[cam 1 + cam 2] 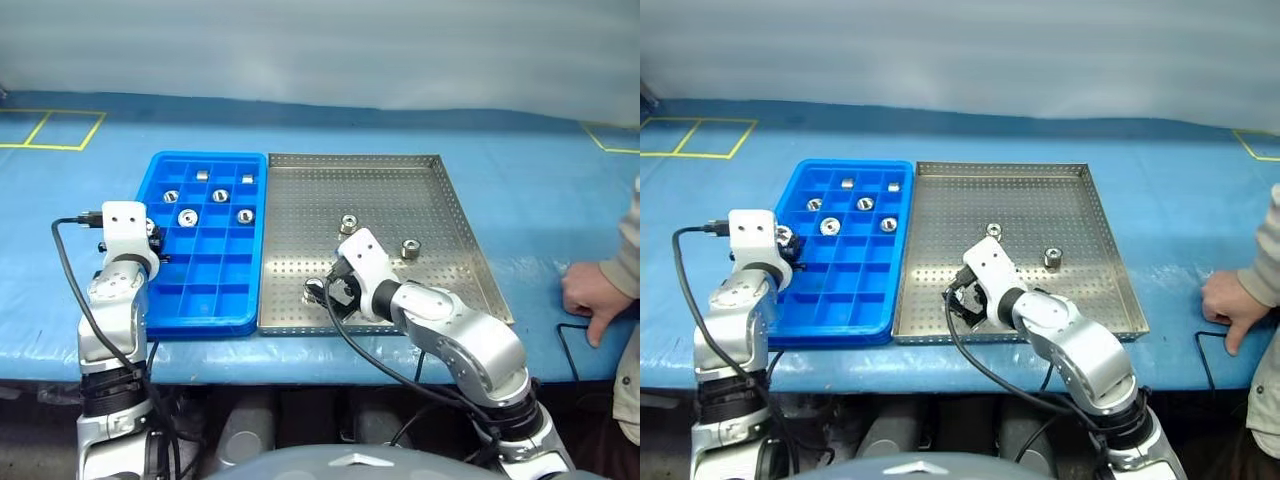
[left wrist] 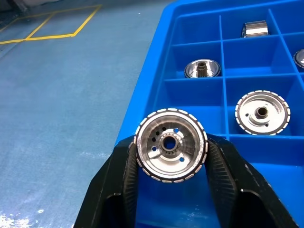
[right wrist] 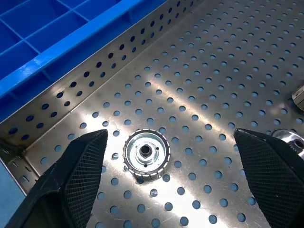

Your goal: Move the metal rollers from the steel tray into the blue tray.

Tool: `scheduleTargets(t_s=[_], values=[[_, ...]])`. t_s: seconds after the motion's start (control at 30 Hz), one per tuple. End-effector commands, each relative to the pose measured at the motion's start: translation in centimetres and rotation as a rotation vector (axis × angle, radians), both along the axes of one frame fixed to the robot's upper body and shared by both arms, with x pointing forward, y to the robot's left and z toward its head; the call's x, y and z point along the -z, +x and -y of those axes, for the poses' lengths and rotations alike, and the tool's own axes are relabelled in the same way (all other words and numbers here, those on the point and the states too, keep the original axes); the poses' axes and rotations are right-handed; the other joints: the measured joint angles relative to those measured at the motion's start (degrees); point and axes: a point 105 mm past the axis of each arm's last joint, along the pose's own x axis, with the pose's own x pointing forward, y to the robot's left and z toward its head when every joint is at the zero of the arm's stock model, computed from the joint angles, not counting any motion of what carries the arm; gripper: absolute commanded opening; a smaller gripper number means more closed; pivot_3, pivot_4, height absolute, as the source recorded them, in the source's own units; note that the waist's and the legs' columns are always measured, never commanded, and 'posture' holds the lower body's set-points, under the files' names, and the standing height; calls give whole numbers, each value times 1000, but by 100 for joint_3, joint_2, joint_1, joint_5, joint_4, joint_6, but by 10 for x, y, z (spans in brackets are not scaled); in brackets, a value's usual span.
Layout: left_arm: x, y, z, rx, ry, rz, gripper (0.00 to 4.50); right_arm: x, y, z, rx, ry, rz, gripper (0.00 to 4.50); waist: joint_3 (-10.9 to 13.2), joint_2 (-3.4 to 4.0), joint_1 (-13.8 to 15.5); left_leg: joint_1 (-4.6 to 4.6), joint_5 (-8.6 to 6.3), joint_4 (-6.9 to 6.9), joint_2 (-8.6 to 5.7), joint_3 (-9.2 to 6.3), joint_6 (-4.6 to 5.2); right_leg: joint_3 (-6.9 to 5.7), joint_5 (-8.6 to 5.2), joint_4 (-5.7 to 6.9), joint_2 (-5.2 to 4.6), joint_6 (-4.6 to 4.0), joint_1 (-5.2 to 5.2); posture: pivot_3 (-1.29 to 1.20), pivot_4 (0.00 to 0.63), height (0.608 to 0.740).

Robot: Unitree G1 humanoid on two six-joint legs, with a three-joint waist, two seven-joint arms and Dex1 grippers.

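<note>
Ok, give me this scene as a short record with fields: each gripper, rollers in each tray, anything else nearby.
left gripper: jaws shut on a roller, at the blue tray's outer edge
right gripper: jaws open over a roller lying in the steel tray
blue tray: six rollers in its far compartments
steel tray: at least four rollers
other: a person's hand resting on the table

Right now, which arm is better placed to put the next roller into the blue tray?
The left. Its gripper is shut on a metal roller at the blue tray's left edge. The right gripper has its jaws open around another roller lying on the steel tray, not yet gripped.
</note>
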Motion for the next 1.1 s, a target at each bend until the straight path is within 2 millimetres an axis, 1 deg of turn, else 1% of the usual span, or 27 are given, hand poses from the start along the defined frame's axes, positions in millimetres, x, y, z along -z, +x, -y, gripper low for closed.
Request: scheduleTargets(t_s=[0.03,0.1,0.13,0.2,0.27,0.3,0.37,0.43,0.5,0.53,0.63,0.73,0.87,0.97,1.1], values=[[-12,-1,-2,-27,14,35,2631,-12,-1,3,16,20,49,4500,0,0,-21,0,0,0,0,0,0,0,0,0,0,0,0,111,150,740],[-22,-1,5,-5,-4,76,3334,-12,-2,4,23,20,49,4500,0,0,-34,0,0,0,1,0,0,0,1,0,0,2,-1,81,150,740],[-33,1,15,41,-16,121,3604,-13,-2,5,29,20,52,4500,1,-1,-42,0,0,0,1,0,0,0,1,0,0,2,-1,81,150,740],[-49,3,28,106,-12,181,3604,-15,-2,7,37,20,60,4500,1,-2,-43,-4,0,0,2,0,0,-1,1,0,-2,1,-3,70,150,740],[-67,8,45,200,-61,245,3604,-19,0,14,64,20,72,4500,1,-2,-35,-3,0,0,1,0,0,0,-1,0,-4,-2,-2,61,150,740],[-73,10,57,268,-86,256,3604,-20,1,17,78,20,76,4500,1,-2,-31,-4,1,1,1,-1,0,-1,-1,0,-4,-2,-2,61,150,740],[-77,12,73,374,-113,253,3604,-20,2,22,94,17,79,4500,1,-1,-51,-4,0,7,0,1,1,-2,-2,0,-4,-5,0,52,150,740],[-74,10,111,603,-150,191,3604,-19,1,31,127,3,77,4500,1,-1,-86,-1,-1,7,-2,5,3,4,-2,-2,-4,-4,2,41,150,740],[-67,7,136,762,-167,112,3604,-17,1,39,154,-10,74,4500,1,0,-108,-2,-2,7,-2,6,5,5,-3,-3,-2,-3,1,24,150,740],[-64,6,142,799,-179,82,3604,-17,0,41,161,-13,73,4500,2,0,-129,-3,-2,7,-2,7,6,6,-3,-4,-1,-3,-1,20,150,740],[-48,7,167,922,-195,-35,3604,-13,-3,49,196,-24,62,4500,2,0,-172,-4,-3,7,0,8,6,7,-11,-3,1,11,-2,1,150,740],[-33,9,189,998,-209,-126,3604,-10,-7,55,224,-38,57,4500,1,2,-204,0,-2,7,1,8,7,9,-18,-1,5,20,-1,-21,150,740],[-15,12,221,1072,-248,-188,3604,-7,-10,57,253,-37,52,4500,2,2,-291,-2,-3,8,-2,14,9,19,-17,-2,4,23,-3,-52,150,740],[-6,14,241,1098,-247,-207,3604,-6,-13,56,263,-32,50,4500,2,2,-326,-4,-5,10,-3,16,13,22,-15,-5,4,26,-4,-60,150,740],[3,17,258,1119,-246,-229,3604,-6,-15,56,268,-31,49,4500,2,2,-388,-4,-6,10,-1,19,14,26,-15,-4,5,26,-7,-85,150,740]])
